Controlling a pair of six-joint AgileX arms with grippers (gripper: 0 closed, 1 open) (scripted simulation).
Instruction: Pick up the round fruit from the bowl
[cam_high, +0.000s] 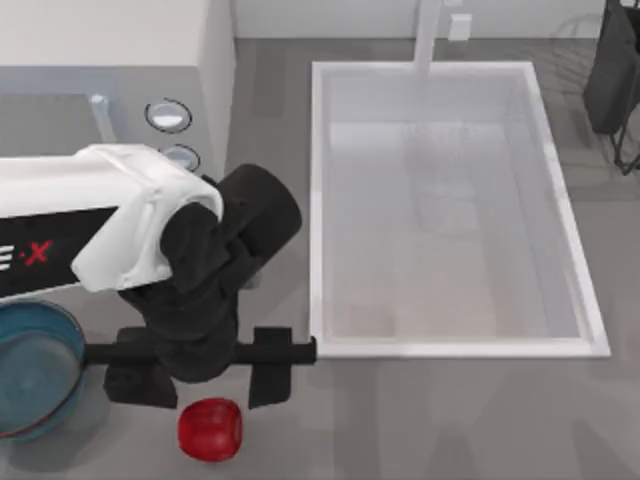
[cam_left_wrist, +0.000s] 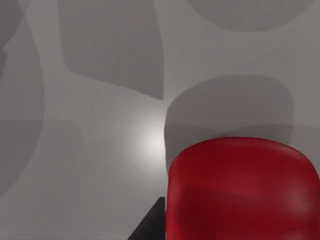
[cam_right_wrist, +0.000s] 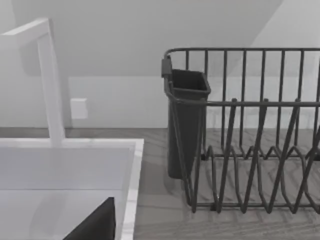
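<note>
The round fruit (cam_high: 210, 430), a glossy red ball, is outside the bowl, just to its right near the front edge of the counter. My left gripper (cam_high: 210, 396) reaches down over the fruit with its fingers spread wide open. In the left wrist view the fruit (cam_left_wrist: 242, 190) looms close, with a dark fingertip (cam_left_wrist: 150, 227) beside it and its shadow on the grey counter behind. The blue bowl (cam_high: 78, 345) sits at the front left, partly cut off by the picture's edge. A dark finger (cam_right_wrist: 95, 225) of my parked right arm shows over the sink's corner.
A large white sink basin (cam_high: 315, 200) fills the middle and right, its near rim right beside my left gripper. A faucet (cam_right_wrist: 50, 80) stands at its back. A dark wire dish rack (cam_right_wrist: 240, 135) with a utensil cup stands far right. An appliance with knobs (cam_high: 168, 116) is at back left.
</note>
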